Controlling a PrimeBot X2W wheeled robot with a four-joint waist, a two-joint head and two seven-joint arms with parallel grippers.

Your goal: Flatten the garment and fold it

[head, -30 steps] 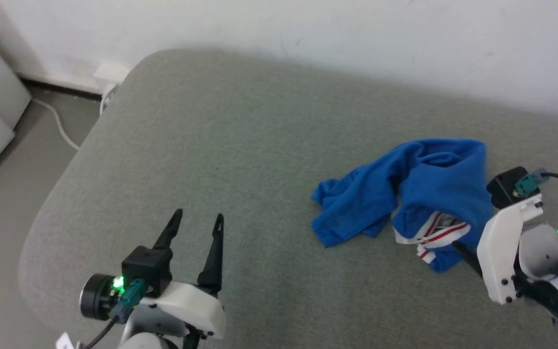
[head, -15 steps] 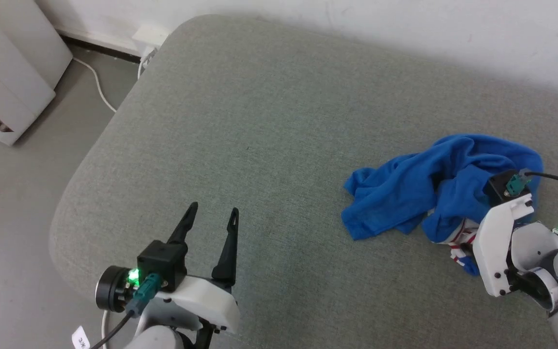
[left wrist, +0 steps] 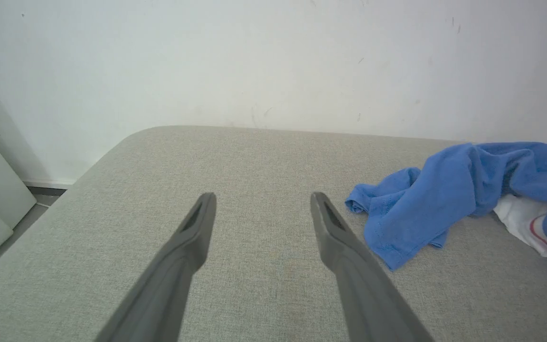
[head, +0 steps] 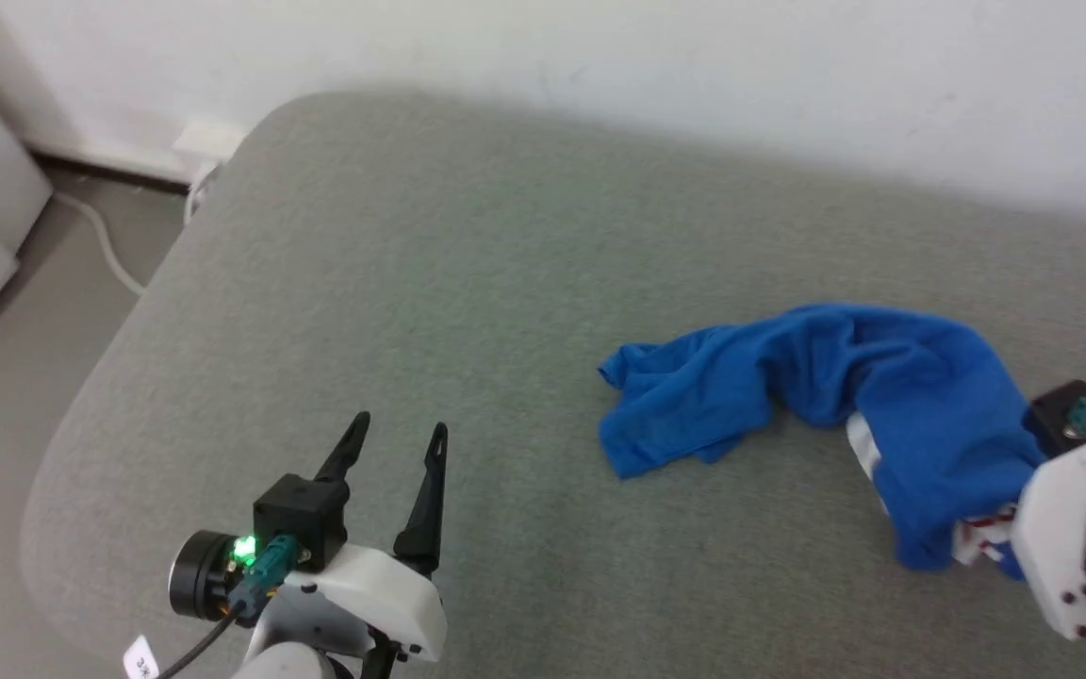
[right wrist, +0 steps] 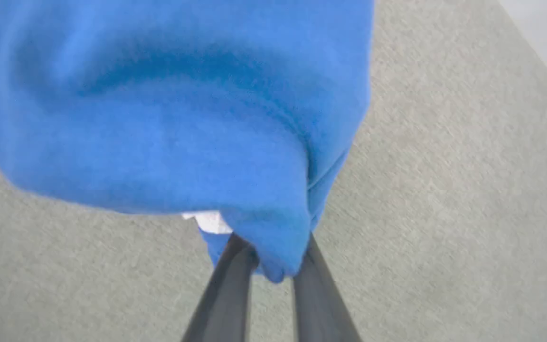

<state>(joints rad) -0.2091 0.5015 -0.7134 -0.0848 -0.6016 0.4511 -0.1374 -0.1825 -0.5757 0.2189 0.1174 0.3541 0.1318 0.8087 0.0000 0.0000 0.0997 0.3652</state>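
While the left gripper point(head: 401, 426) sits at the near left of the grey cushion point(head: 468, 283), has it got anything? Looks like nothing to me.
/ mossy_k

Yep, nothing. Its jaws are spread wide, and the left wrist view has bare upholstery between the two fingers. The garment point(head: 920, 415) is over on the right side, well apart from it, a crumpled blue heap strung out across the cushion.
/ rigwatcher

And the right gripper point(right wrist: 273, 247)?
/ mossy_k

Jaws clenched on the garment's near right end. Right wrist view has a fold of blue pinched between the dark fingers point(right wrist: 228, 285), with the rest of the cloth bulging out past them. A bit of white fabric point(head: 977, 539) with red stripes peeks out under the blue right by the gripper. The other end lies on the cushion. Can't tell if the pinched end is off the surface.
/ rigwatcher
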